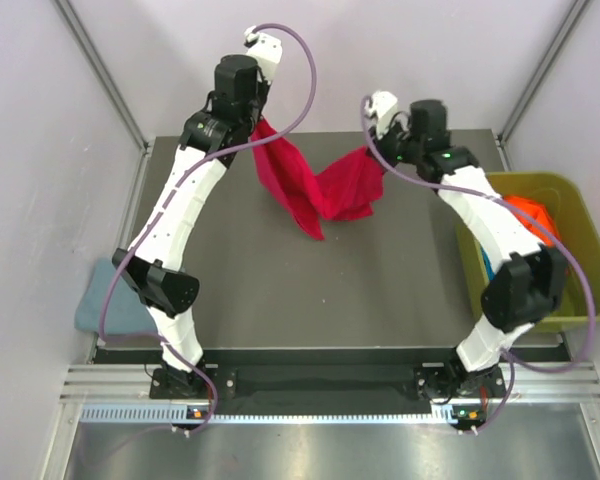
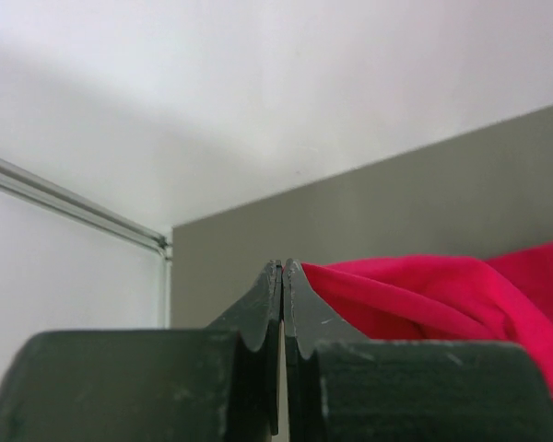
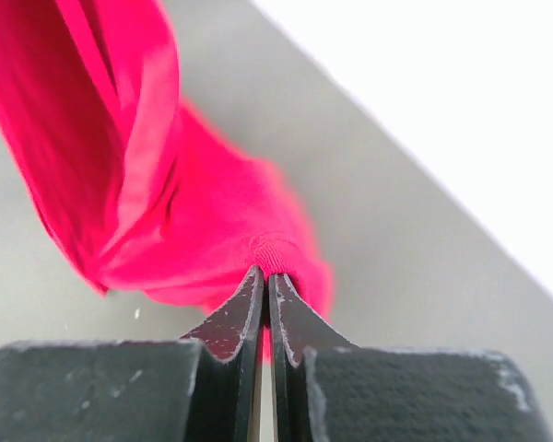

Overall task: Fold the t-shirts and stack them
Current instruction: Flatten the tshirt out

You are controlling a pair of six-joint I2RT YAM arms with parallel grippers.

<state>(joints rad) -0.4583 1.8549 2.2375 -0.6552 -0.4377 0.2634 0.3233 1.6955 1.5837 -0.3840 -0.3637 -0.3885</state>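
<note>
Crimson t-shirt point(image 1: 315, 190), olive-green bin point(image 1: 540, 182)

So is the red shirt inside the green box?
No, the red t-shirt hangs between the left gripper and the right gripper, away from the green bin.

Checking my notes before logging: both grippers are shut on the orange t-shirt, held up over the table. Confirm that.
Wrong colour: it is crimson red, not orange. The wrist views and the top external view show it: the left gripper and right gripper are shut on the red t-shirt, held up over the table.
</note>
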